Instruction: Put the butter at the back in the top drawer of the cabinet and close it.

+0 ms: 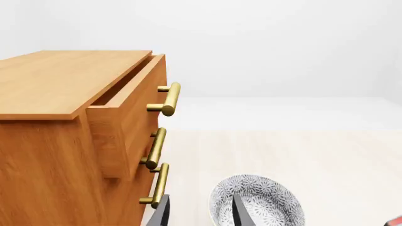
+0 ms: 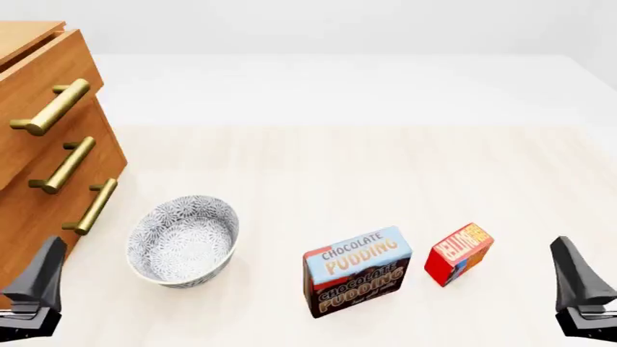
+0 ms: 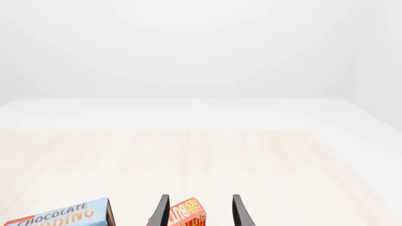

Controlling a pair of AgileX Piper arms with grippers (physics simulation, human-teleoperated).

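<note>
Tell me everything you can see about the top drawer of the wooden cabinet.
The top drawer is the uppermost of three in the light-brown, wood-grained cabinet. It is pulled partway out, so its front stands forward of the two drawers below and a gap opens under the cabinet's top. A horizontal brass bar handle on two short posts is fixed to its front. The inside is not visible. Nothing touches it; the left gripper is lower, near the patterned bowl.

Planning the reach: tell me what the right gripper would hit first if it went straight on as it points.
Probably the butter: in its wrist view the box sits between the right gripper's open fingers, just ahead. Depth is unclear; aimed higher, it might pass over it to bare table.
</note>
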